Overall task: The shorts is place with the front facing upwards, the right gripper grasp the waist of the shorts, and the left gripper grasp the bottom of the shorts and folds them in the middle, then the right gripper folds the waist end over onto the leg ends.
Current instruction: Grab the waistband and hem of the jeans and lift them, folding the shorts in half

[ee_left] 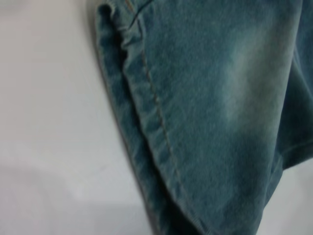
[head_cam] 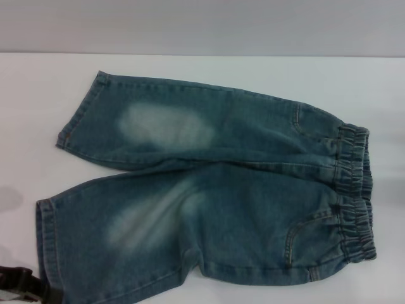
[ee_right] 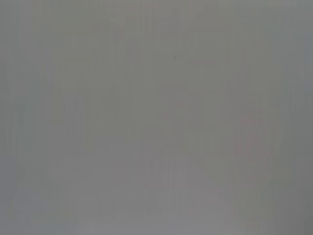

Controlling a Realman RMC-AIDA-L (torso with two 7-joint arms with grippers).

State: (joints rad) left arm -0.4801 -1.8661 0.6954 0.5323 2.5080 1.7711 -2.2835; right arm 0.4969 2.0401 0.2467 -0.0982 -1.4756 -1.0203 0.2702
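Note:
The shorts (head_cam: 215,190) lie spread flat on the white table (head_cam: 38,95), front side up, with both curved pockets showing. The ruched waist of the shorts (head_cam: 354,190) is at the right. The two leg hems, the bottom of the shorts (head_cam: 45,234), point left. A dark piece of my left gripper (head_cam: 22,285) shows at the lower left corner, at the near leg hem; its fingers are closed on that hem. The left wrist view looks close onto that hem (ee_left: 142,122). My right gripper is out of view; its wrist view holds only plain grey.
The table's far edge (head_cam: 202,54) meets a grey wall. Bare white table surface surrounds the shorts on the left, behind them and at the far right.

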